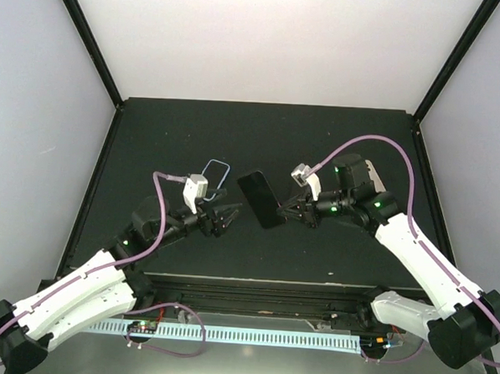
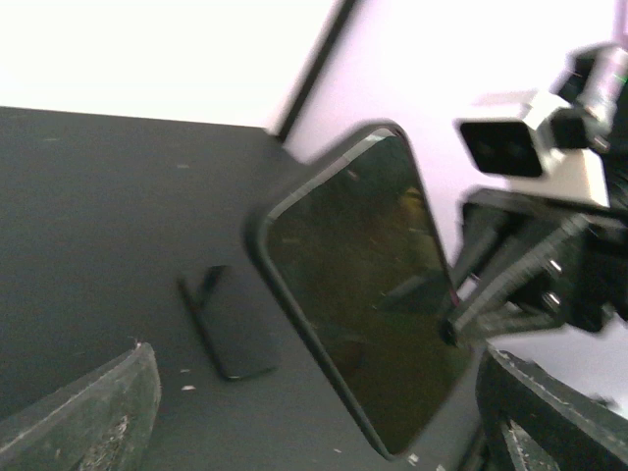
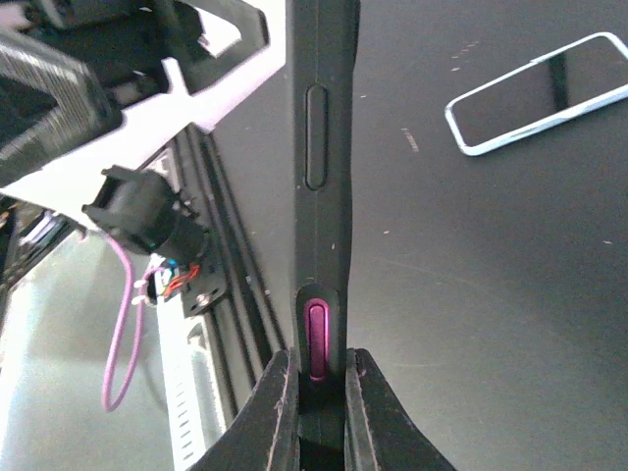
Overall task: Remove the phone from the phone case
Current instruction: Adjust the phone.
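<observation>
Gripping with the right pincer: shut tight across both faces of the phone case on one long edge, near a corner, carrying it tilted up on edge, clear of the bench, over the middle and a touch nearer the near edge. Looks like a dark, thick-lipped case, with the phone seated inside: black screen turned toward the left arm, pinkish-purple side key showing through a cut-out just above the fingers. Not out yet, then. Over to the left pincer: spread wide, holding nothing, hovering just beside the free long edge, not touching. Reads as the set-up for the peel, bracing on one side and lining up on the other. Next, most likely: closing the left fingers on a free corner of the case lip, catching soft rim only and not the slab, then rolling that corner back off the screen. Worth watching: with the right grip squeezing case and phone together, no sliding free without releasing that edge or re-gripping on the case alone. Also on the bench: a pale-rimmed slab lying flat left of centre toward the far edge, phone or empty shell impossible to tell; and a flat black slab, seen only from the left wrist.
</observation>
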You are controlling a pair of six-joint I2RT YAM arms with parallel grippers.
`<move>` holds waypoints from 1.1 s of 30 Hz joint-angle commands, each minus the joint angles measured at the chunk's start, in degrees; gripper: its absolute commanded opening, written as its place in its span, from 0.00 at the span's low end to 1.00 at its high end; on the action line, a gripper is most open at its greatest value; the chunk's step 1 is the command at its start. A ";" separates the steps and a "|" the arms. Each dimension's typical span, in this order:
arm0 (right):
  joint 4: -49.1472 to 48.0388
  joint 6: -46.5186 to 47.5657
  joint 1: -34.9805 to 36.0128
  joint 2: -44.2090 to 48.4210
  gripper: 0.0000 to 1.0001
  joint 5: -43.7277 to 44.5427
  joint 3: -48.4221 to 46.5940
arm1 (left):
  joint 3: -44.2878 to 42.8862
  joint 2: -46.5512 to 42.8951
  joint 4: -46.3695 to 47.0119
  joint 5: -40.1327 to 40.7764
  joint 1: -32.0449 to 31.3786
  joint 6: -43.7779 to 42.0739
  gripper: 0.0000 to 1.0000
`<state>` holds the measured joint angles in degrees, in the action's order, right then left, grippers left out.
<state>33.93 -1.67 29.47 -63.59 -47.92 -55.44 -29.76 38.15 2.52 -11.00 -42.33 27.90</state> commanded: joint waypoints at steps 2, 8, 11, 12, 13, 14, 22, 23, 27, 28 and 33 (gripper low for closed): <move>0.40 3.60 -0.29 2.35 0.01 -12.74 -2.50 | 4.07 0.55 19.40 -15.42 0.49 -3.67 0.86; 0.07 2.44 -0.31 1.91 0.01 -15.01 -1.97 | 3.29 6.64 26.77 -18.68 0.49 0.73 0.75; -0.06 2.49 -0.23 1.93 0.01 -14.79 -1.59 | 4.22 7.65 32.04 -19.02 0.49 2.78 0.66; -0.28 2.21 -0.30 2.02 0.01 -14.86 -1.46 | 4.26 7.86 32.87 -18.99 0.57 3.24 0.64; -0.54 1.94 -0.28 1.99 0.01 -14.87 -1.31 | 4.31 8.04 33.47 -19.17 0.58 3.70 0.62; -0.74 1.79 -0.27 2.00 0.01 -14.79 -1.19 | 4.46 8.22 34.46 -19.66 0.51 4.21 0.59; -2.73 0.62 -0.25 1.97 0.01 -14.47 -0.48 | 4.58 9.65 38.82 -22.07 0.75 6.46 0.40; -2.80 0.70 -0.27 1.95 0.01 -14.39 -0.44 | 4.62 9.92 39.58 -22.21 0.82 6.88 0.39; -2.92 0.91 -0.27 2.07 0.01 -13.97 -0.09 | 4.50 11.83 43.22 -23.54 1.01 8.92 0.30; -2.92 1.09 -0.27 2.22 0.01 -13.89 -0.05 | 4.33 12.45 44.05 -23.87 1.04 9.49 0.28; -2.72 1.59 -0.21 2.91 0.01 -13.55 0.32 | 2.77 16.36 47.13 -26.69 1.43 11.99 0.10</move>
<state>33.41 0.16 29.47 -61.78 -61.98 -55.37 -24.88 52.53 42.76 -32.58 -40.86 38.33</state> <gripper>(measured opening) 0.088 0.159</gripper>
